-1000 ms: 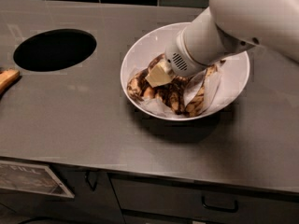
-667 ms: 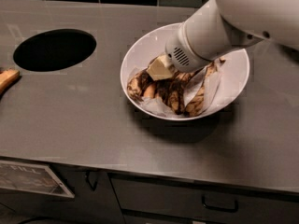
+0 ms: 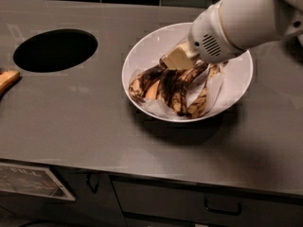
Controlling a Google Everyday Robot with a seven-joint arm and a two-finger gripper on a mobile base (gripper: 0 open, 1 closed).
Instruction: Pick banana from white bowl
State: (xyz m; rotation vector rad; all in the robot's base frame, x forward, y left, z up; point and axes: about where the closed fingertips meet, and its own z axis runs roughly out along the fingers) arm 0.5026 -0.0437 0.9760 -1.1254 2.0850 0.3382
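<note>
**A:** Where is the cream-coloured gripper (image 3: 176, 59) right now?

**B:** It is at the end of the thick white arm (image 3: 246, 18). It hangs inside the large round glossy white bowl (image 3: 142, 46), over the half nearer the counter's back edge, just above the fruit. I cannot tell whether it is spread or pressed together, because the wrist hides that.

**A:** And the target?

**B:** The short, plump tan-yellow banana with dark brown blotches (image 3: 146, 83) lies in the bowl, on the side toward the counter's left edge. It touches the longer, darker bananas (image 3: 176, 91) piled beside it. The bowl itself stands toward the back right corner of the grey metal counter (image 3: 71, 126).

**A:** What worries you?

**B:** Mostly grabbing the wrong fruit. The gripper is over the place where the bananas crowd together, so it may have closed on a dark one, or on two at once.

**A:** And the peel?

**B:** It looks overripe, so I would expect it to be soft. A hard squeeze could crush it or tear the skin, and then it would slip free on the lift.

**A:** Anything else?

**B:** The crumpled white paper (image 3: 215, 84) under the fruit may get pinched too and drag the neighbours up with it. A push against the bowl's wall could also slide or tip the bowl on that smooth counter.
</note>
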